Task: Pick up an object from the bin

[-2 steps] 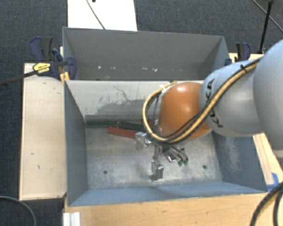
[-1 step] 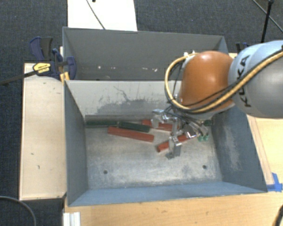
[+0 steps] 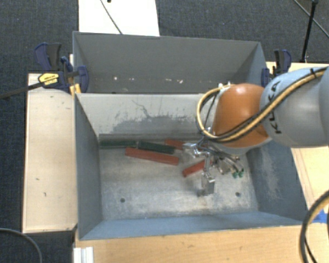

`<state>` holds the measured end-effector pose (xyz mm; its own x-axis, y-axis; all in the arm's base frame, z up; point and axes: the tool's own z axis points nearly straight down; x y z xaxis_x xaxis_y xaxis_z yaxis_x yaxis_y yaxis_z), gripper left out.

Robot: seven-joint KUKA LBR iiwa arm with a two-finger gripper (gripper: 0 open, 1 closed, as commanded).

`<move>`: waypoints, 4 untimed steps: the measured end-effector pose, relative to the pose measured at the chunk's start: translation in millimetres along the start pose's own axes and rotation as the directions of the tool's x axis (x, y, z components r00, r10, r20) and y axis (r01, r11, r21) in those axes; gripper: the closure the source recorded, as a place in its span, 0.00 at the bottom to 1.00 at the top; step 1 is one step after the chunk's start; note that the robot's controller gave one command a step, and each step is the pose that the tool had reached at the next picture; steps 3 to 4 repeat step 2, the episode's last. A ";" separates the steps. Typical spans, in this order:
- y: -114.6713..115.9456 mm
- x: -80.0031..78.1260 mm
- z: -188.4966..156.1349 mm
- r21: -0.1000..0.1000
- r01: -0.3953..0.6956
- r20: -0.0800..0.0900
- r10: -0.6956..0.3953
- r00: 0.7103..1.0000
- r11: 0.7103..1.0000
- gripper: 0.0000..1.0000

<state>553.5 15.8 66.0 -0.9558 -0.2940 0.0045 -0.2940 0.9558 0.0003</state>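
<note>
Now the gripper (image 3: 207, 186) sits just beside a short red stick (image 3: 192, 170)

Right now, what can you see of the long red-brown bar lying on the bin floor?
The long red-brown bar is a slim, straight stick with a dull surface; its material is unclear. It lies flat on the bin floor near the back wall, slanting slightly. A dark green bar lies just behind it; whether they touch I cannot tell. The gripper is to its right, apart from it.
</note>
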 end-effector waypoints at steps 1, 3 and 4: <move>2.1 -2.7 -4.7 0.000 -0.001 0.007 0.001 1.000 1.000 1.00; 8.1 -0.6 -159.8 0.002 -0.040 0.016 0.040 0.999 0.999 1.00; 8.1 -0.6 -159.8 0.002 -0.040 0.016 0.040 0.999 0.999 1.00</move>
